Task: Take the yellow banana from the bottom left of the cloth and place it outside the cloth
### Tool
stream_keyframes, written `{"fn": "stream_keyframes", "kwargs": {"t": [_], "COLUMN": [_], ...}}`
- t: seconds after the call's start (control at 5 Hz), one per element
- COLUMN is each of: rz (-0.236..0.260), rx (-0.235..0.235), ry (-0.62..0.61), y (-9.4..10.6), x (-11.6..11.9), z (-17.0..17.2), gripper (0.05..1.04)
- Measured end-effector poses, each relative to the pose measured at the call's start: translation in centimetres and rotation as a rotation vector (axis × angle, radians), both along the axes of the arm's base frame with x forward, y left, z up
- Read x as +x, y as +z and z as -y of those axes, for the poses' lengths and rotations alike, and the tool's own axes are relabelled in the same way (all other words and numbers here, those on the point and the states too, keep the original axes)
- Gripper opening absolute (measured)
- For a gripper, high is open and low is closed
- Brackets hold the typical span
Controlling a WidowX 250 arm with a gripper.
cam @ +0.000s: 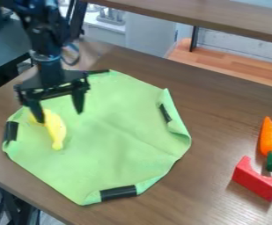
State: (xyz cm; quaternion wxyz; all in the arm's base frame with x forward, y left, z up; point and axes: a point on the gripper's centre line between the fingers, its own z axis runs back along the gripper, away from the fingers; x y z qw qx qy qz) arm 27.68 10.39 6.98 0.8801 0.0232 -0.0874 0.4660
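Camera view puts the gripper [60,115] spread wide over the left of the green cloth [120,132]; we see the banana [56,128] on that cloth, slanting from upper left to lower right, mostly nearer us than the fingertips.

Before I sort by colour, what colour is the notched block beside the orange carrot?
The block is red, clearest in the camera view.

Black tape [118,193] marks the plain lime-green cloth [123,136] at two, six, nine and twelve o'clock. The banana [56,128] is yellow, carrot [269,138] orange and green, arch block [258,181] red, gripper [60,117] black, table [202,176] wood-grained brown.
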Motion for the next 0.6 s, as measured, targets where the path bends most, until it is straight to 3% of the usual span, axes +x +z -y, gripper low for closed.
{"fn": "stream_keyframes", "kwargs": {"t": [0.2,0.6], "rz": [0.022,0.022], "rx": [0.003,0.003], "ry": [-0.013,0.014], "y": [0.1,-2.4], "x": [-0.3,-0.1], "z": [-1.8,-2.8], "gripper": [1.0,1.0]}}
